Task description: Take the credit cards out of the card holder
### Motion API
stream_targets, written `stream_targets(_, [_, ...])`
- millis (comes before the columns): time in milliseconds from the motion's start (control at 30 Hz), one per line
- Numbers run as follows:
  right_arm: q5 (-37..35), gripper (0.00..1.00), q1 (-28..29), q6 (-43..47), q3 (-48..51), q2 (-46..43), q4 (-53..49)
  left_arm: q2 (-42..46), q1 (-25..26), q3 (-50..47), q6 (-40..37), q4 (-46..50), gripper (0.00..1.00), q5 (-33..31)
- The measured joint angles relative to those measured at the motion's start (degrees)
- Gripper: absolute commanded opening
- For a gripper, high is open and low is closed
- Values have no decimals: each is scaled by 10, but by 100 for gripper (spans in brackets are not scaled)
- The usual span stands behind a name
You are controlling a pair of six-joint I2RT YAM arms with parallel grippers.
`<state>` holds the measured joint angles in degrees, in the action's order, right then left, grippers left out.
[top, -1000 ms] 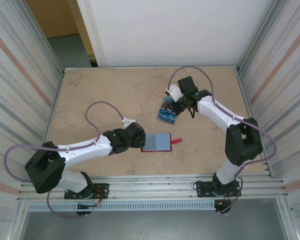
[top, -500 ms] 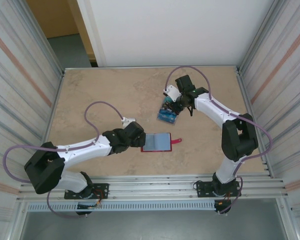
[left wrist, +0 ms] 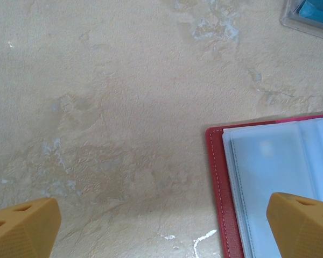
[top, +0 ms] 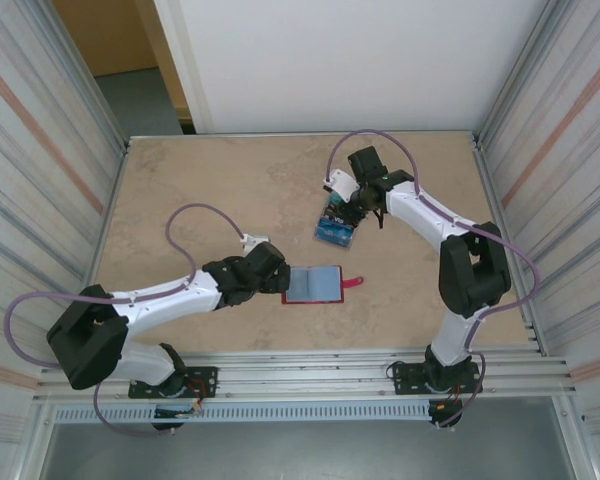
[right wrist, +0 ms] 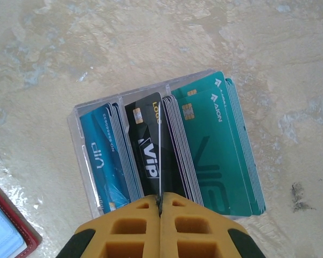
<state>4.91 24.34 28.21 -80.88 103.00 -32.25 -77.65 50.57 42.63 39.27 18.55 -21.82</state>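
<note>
Plastic credit cards [right wrist: 210, 145] should handle light, stiff, slick: pinch a short edge. Right fingers [right wrist: 142, 220] clamp one credit card edge-on over clear tray [right wrist: 75, 115]; left fingers [left wrist: 299, 217] spread wide at red card holder [left wrist: 215, 177].

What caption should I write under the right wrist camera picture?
Right gripper, jaws shut on a thin card edge-on, above a clear box of blue, black and teal credit cards.

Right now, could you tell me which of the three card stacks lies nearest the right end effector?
The middle stack, black with VIP lettering, between the blue stack and the teal-green stack.
</note>
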Motion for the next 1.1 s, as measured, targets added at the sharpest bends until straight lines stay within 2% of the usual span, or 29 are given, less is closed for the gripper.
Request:
stream_targets(167, [0, 10, 0, 10, 0, 10, -4, 0, -4, -2, 0, -5, 99, 4])
stream_targets(400, [-3, 28, 0, 11, 0, 27, -4, 0, -6, -2, 0, -6, 99, 7])
stream_targets(733, [-6, 35, 0, -7, 0, 26, 5, 8, -7, -3, 0, -7, 99, 9])
stream_targets(900, [8, 42, 0, -44, 13, -11, 8, 12, -8, -5, 3, -9, 99, 9])
stream_targets(1100, [43, 56, 1, -91, 78, -106, 33, 13, -10, -12, 7, -9, 99, 9])
